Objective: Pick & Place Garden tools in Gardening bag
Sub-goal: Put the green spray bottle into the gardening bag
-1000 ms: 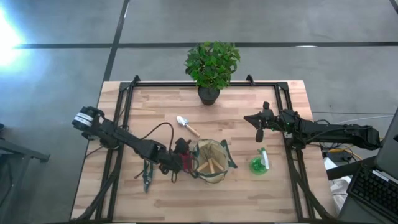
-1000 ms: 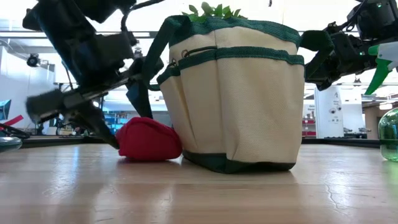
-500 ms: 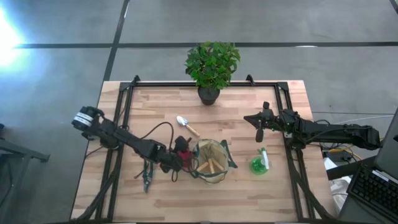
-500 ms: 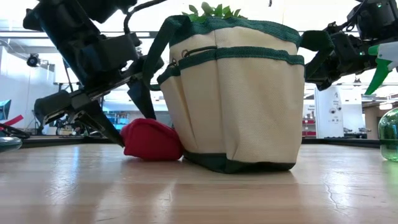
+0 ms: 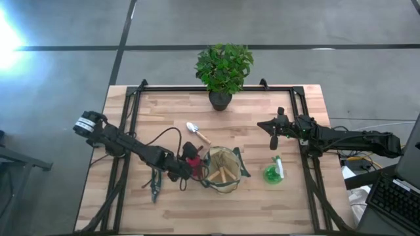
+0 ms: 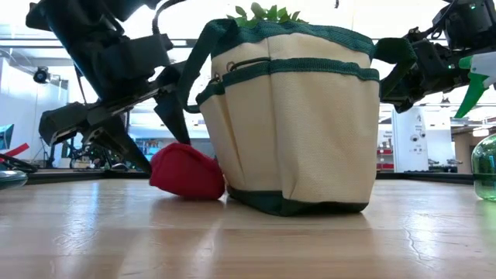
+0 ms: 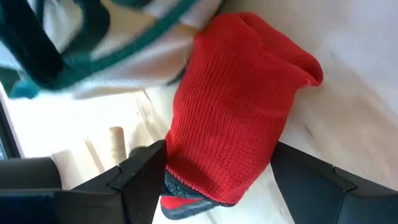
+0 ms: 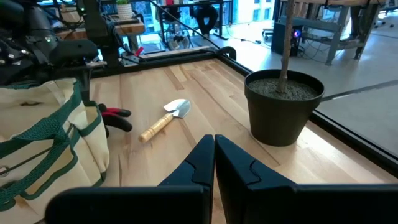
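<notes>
The red glove [image 7: 236,106] lies on the table against the base of the khaki bag [image 5: 224,169], bunched up, as the low view [image 6: 187,172] also shows. My left gripper [image 7: 219,152] is part open around the glove, just left of the bag [image 6: 294,116]. Wooden tool handles [image 5: 224,174] stand inside the bag. A trowel [image 5: 197,132] lies beyond the bag, the dark green pruners [image 5: 155,184] lie to its left, and the green spray bottle [image 5: 273,172] stands to its right. My right gripper [image 5: 273,141] is shut and empty, above the table at the right. My left gripper straddles the glove near its dark-lined cuff end [image 7: 186,193], one finger [image 7: 146,168] on each side of the knit. The fingers slant down from the table's left. The glove's underside rests on the table and its far end lies against the bag.
A potted leafy plant [image 5: 223,71] stands at the table's far edge. A black frame rail [image 5: 133,111] runs along the table's left, far and right sides. Bare wood lies in front of the bag [image 5: 223,210].
My left gripper has shifted a little toward the bag and risen slightly. The glove has been nudged closer to the bag's base and is more bunched up.
</notes>
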